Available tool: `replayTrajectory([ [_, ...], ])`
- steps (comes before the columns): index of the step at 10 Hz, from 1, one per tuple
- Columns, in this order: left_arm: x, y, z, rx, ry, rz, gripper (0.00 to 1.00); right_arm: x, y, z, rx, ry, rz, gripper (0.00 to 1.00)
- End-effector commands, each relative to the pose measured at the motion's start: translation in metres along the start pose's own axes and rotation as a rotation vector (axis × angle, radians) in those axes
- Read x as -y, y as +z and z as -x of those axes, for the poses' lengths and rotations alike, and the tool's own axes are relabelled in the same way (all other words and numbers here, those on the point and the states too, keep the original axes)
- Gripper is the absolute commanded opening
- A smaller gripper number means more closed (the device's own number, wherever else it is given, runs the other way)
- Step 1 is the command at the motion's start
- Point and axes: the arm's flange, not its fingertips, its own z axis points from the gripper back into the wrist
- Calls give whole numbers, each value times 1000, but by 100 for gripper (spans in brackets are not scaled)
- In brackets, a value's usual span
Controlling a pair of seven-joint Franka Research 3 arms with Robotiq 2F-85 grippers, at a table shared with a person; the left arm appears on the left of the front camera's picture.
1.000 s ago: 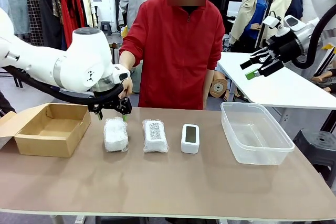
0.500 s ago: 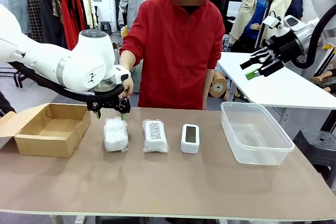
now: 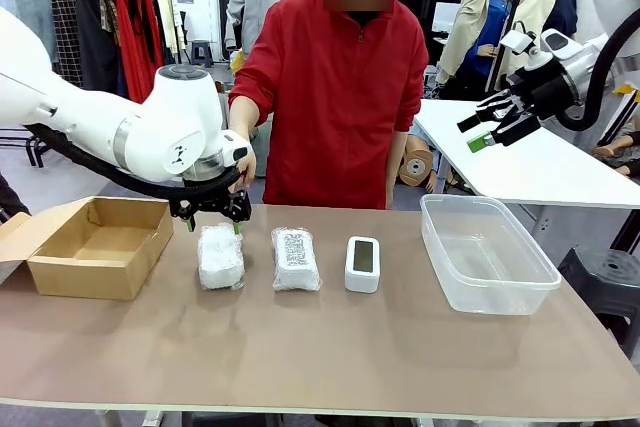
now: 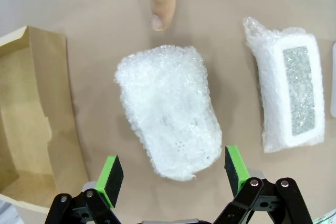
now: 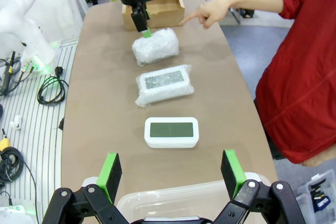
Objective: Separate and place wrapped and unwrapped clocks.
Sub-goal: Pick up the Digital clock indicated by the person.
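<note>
Left arm shift: the elbow joint sits further toward 3 o'clock than a second back. The left gripper [image 3: 213, 224] hangs lower, just above the far end of the plain white bubble-wrap bundle [image 3: 220, 256]. The right gripper [image 3: 472, 134] is unmoved, high at 2 o'clock off the table.
Left fingers: spread wide, green pads straddling the bundle's width in the wrist view, nothing held.
Right fingers: spread wide, empty.
Clocks: the plain bundle comes first, with the white bubble-wrap bundle with dark printed label [image 3: 295, 258] at its 3 o'clock. The bare white rounded clock with grey-green screen [image 3: 362, 264] is next at 3 o'clock. All lie flat in a row on the brown table [image 3: 330, 347], none touching.
Person: hand [image 5: 210, 11] at the plain bundle's 12 o'clock, finger pointing at it, fingertip near the wrap.
Risk: the pads may pinch loose wrap only, so the bundle slips or swings. The descent could also brush the pointing finger, which is close to the gripper's path.
Room: the open brown cardboard box [image 3: 60, 272] is near at 9 o'clock. The gap to the labelled bundle at 3 o'clock is modest for a pad. The clear plastic tub [image 3: 490, 299] is far at 3 o'clock, and the table edge at 6 o'clock is well apart.
</note>
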Motion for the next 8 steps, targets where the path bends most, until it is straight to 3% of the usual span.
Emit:
replayTrajectory([
  [1,6,-10,-8,24,70,-17,100,0,1,-1,-3,3,1,100],
  [8,3,-47,-18,-33,196,-18,100,0,1,-1,-3,3,1,100],
])
